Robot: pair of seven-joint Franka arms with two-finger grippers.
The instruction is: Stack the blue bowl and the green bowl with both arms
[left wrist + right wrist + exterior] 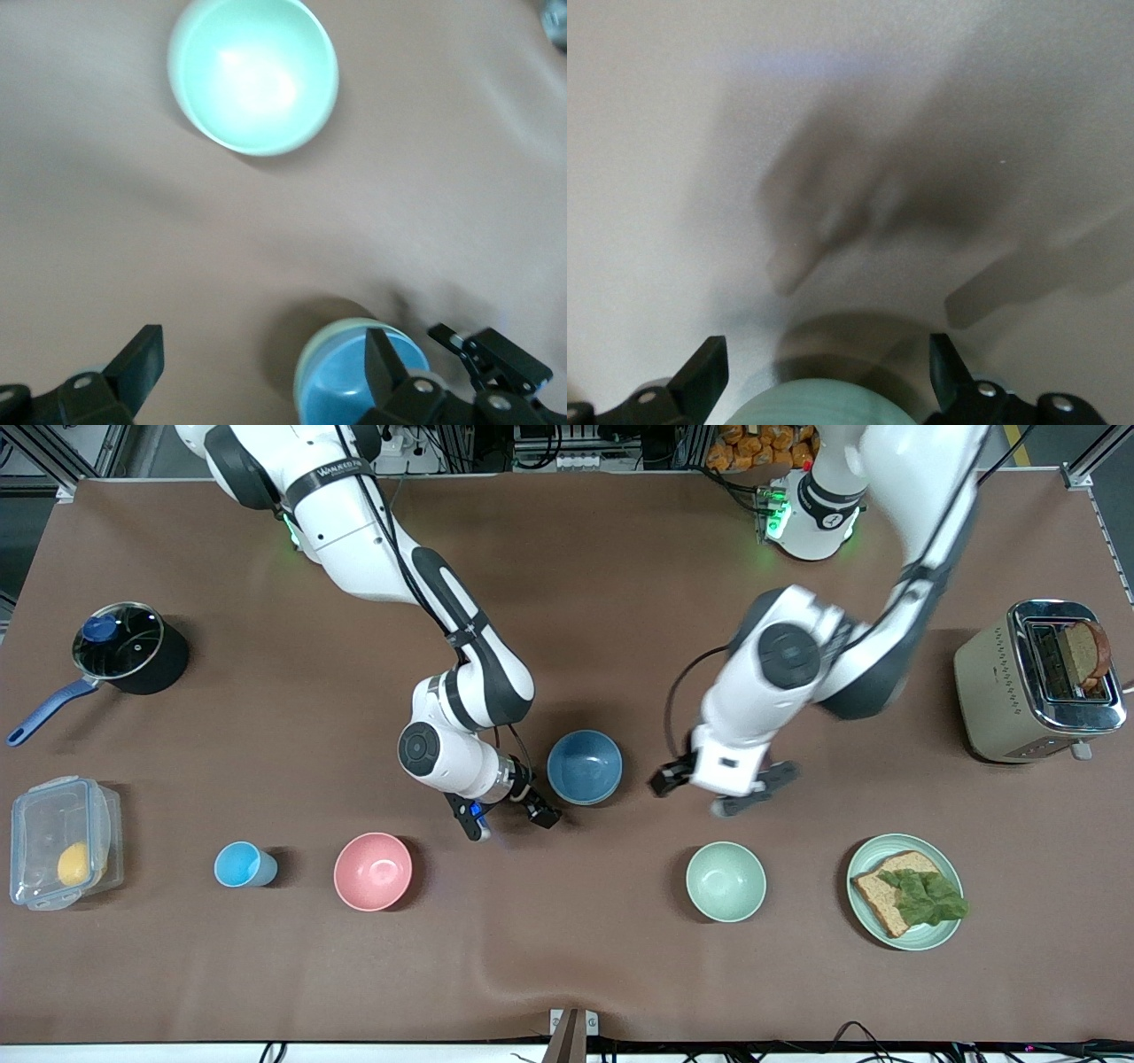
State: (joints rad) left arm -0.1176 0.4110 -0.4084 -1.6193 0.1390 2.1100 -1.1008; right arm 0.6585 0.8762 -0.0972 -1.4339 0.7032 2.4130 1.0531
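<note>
**Bowls nested, hands off**

Right gripper [509,819] low beside the stack toward the right arm's end, spread wide, empty. Blue bowl [585,764] seated inside green bowl [806,403] at mid-table, farther from the front camera than the pale mint bowl [726,881]. Left gripper [722,788] over bare table toward the left arm's end, fingers apart, holding nothing. Seemingly the release step. Next: move the left gripper further away while the right stays put.

Brown cloth-covered table [567,974], loaded.
On it: stacked blue-in-green bowls [584,767], mint bowl [726,881], pink bowl [373,872], sky-blue cup [244,864] (plus toaster [1036,682], pot [128,648]).
</note>
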